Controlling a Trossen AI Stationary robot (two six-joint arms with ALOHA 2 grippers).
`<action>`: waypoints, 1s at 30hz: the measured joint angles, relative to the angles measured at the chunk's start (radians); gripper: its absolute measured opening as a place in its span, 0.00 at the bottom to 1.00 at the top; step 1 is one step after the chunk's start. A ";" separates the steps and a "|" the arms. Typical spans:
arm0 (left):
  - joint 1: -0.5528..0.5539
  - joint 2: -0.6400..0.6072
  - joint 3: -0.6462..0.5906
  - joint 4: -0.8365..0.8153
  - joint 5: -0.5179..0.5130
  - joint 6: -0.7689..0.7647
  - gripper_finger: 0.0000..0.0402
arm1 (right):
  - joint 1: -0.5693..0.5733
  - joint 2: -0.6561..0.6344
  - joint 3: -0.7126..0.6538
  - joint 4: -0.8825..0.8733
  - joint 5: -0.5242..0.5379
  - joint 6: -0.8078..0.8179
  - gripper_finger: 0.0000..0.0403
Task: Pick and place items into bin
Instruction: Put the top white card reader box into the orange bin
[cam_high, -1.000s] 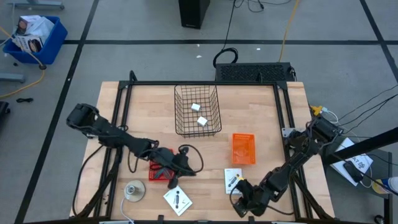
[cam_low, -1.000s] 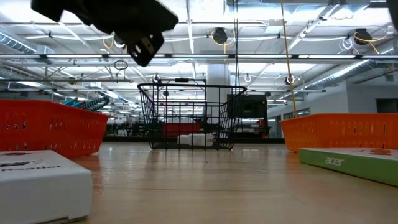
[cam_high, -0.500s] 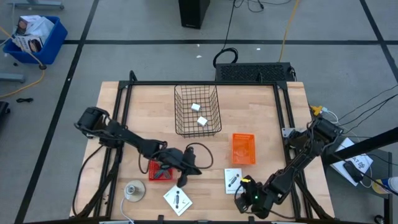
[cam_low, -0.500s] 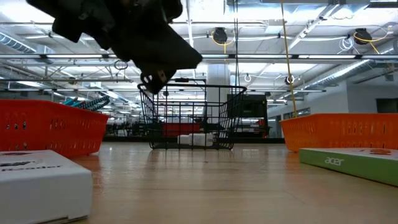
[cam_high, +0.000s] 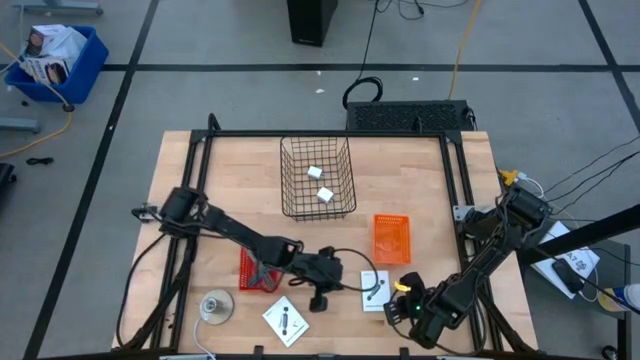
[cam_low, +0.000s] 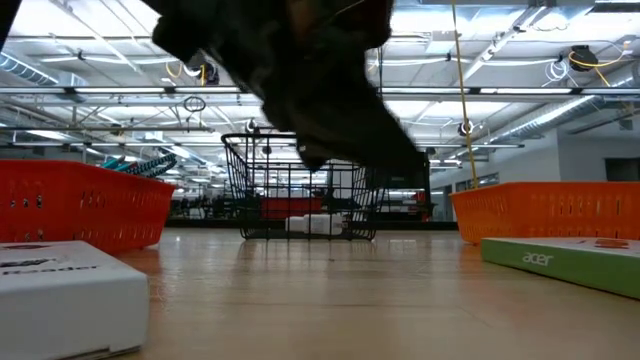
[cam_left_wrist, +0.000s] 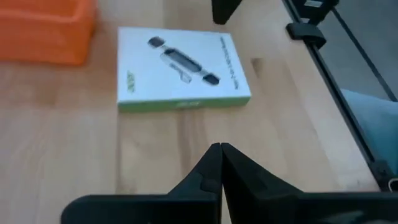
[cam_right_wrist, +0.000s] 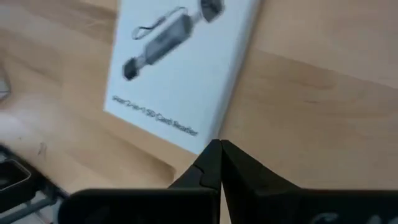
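Observation:
The wire bin stands at the far middle of the table with two white cubes in it. A flat white box with a green edge lies near the front right, also in the left wrist view and the right wrist view. My left gripper is shut, just left of this box and pointing at it. My right gripper is shut at the box's right side, slanting down. A second white card box lies at the front. My right gripper's shut fingertips stand at the box's long edge, coming down at a slant from the table's right. I cannot tell whether they touch it.
An orange tray sits behind the box and a red tray lies under the left arm. A round grey disc rests at the front left. In the low view the left arm hangs blurred before the bin.
My left gripper has swept toward the table's right edge and sunk, from over the red tray to beside the green-edged box, staying shut. My right gripper has rolled and tipped at the wrist and crept toward the box, staying shut. Nothing on the table has moved.

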 joint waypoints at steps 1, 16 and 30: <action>0.000 0.016 0.020 -0.004 0.005 0.009 0.03 | 0.000 0.000 0.000 -0.001 0.002 -0.001 0.00; 0.023 0.155 0.207 -0.061 0.043 0.065 0.02 | -0.009 0.004 -0.006 -0.043 0.028 0.008 0.00; 0.055 0.204 0.250 0.001 0.057 0.082 0.01 | -0.022 0.004 -0.011 -0.040 0.026 -0.027 0.00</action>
